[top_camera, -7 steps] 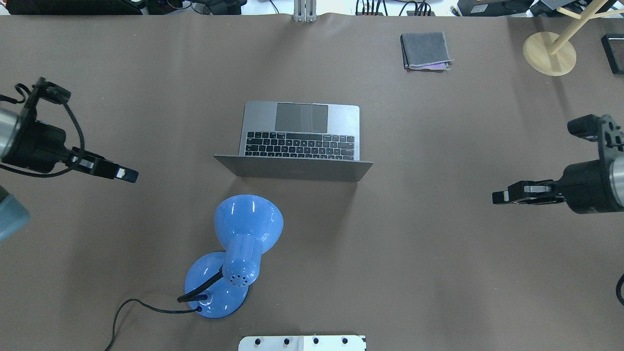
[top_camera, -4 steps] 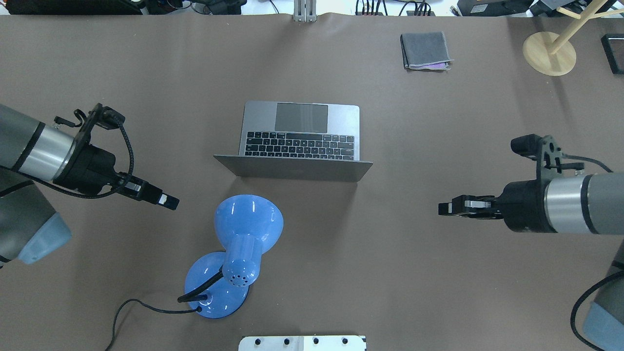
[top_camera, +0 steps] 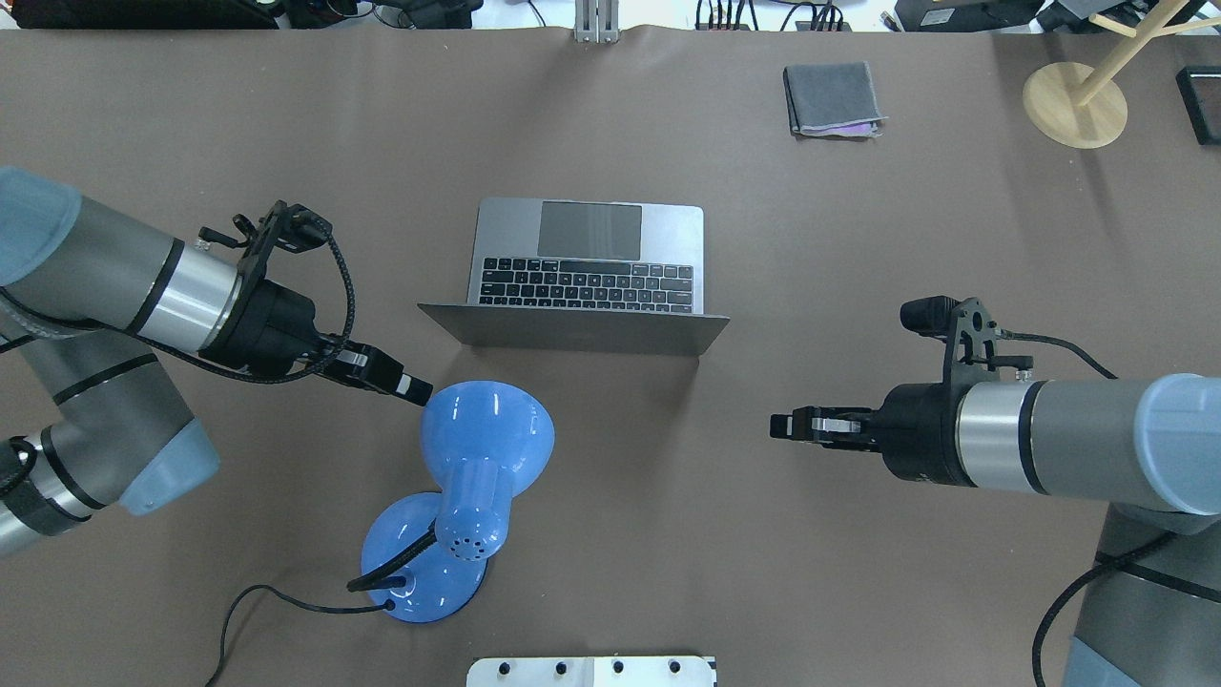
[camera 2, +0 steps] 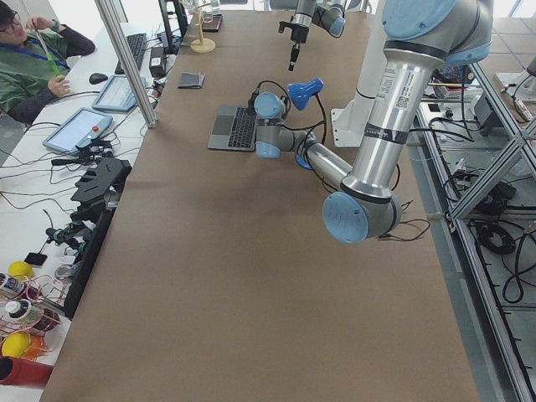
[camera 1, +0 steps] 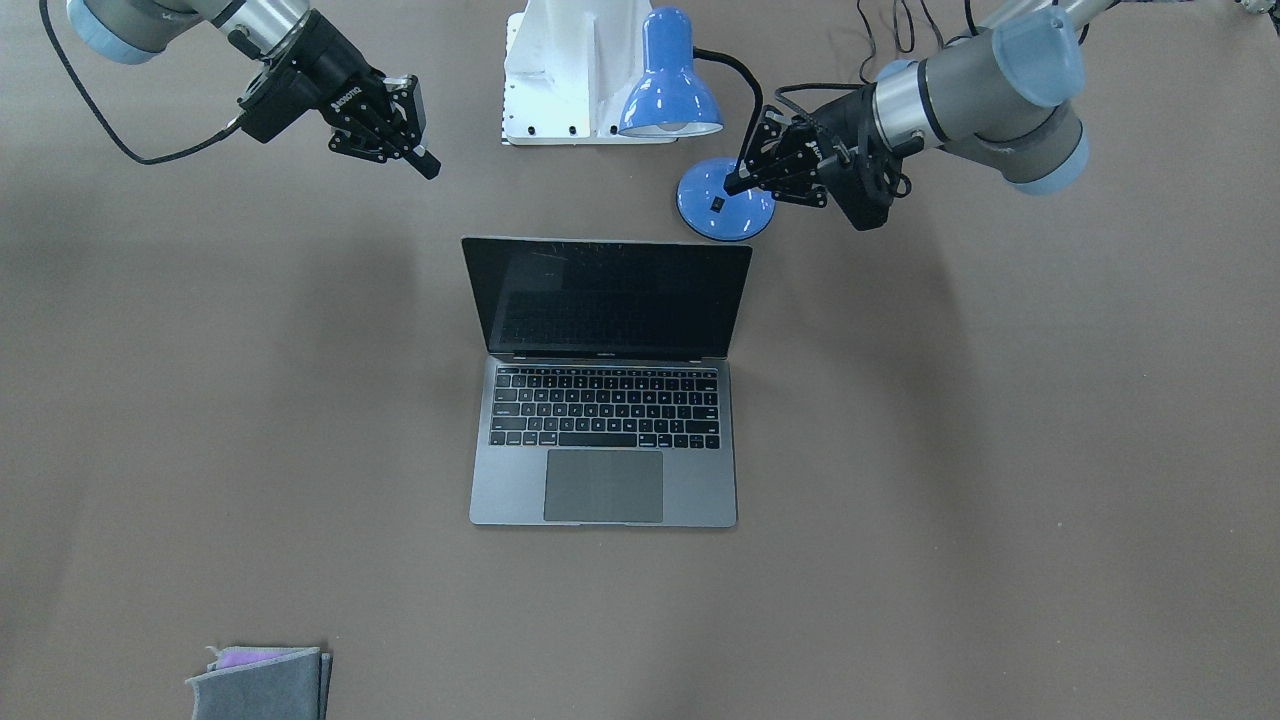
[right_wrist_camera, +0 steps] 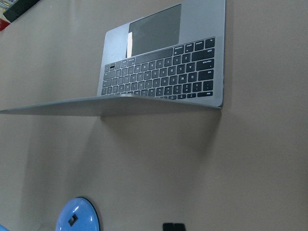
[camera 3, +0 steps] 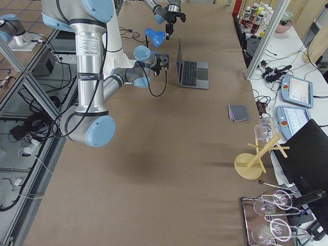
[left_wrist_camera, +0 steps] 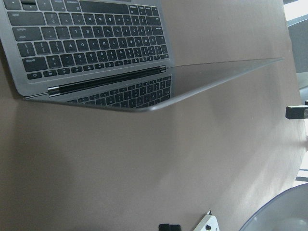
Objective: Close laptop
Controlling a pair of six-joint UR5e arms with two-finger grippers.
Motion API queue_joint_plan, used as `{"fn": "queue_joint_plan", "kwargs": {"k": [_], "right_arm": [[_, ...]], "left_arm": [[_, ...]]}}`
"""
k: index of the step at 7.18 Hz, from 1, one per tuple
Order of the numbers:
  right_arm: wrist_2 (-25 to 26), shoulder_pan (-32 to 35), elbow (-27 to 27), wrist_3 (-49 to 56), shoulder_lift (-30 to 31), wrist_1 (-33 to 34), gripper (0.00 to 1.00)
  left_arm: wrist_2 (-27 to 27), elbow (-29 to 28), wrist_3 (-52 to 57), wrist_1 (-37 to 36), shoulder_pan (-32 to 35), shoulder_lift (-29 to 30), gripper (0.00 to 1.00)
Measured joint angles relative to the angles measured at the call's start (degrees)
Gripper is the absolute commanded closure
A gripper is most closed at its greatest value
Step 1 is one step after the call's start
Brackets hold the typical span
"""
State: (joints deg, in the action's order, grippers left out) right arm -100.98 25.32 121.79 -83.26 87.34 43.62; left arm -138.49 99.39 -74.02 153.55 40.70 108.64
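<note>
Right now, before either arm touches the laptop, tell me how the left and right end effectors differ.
The left end effector sits close by the blue lamp's shade; the right end effector hangs over bare table, away from it. The left one points aslant across the table; the right one points straight along its width. Both look shut and empty, on the robot's side of the laptop's raised lid, neither touching it.

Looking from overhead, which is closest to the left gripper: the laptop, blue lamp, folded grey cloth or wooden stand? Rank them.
1. blue lamp, beside the left gripper
2. laptop, table centre
3. grey cloth, far side, right
4. wooden stand, far right corner
</note>
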Motion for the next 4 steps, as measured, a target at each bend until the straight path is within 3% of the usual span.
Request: {"fn": "queue_joint_plan", "kwargs": {"k": [4], "right_arm": [[0.41,1.23,-0.94,-2.09,-7.66,8.48,1.00]], "left_arm": [[1.02,-1.00,-0.51,-0.27,-0.31,0.93,1.00]]}}
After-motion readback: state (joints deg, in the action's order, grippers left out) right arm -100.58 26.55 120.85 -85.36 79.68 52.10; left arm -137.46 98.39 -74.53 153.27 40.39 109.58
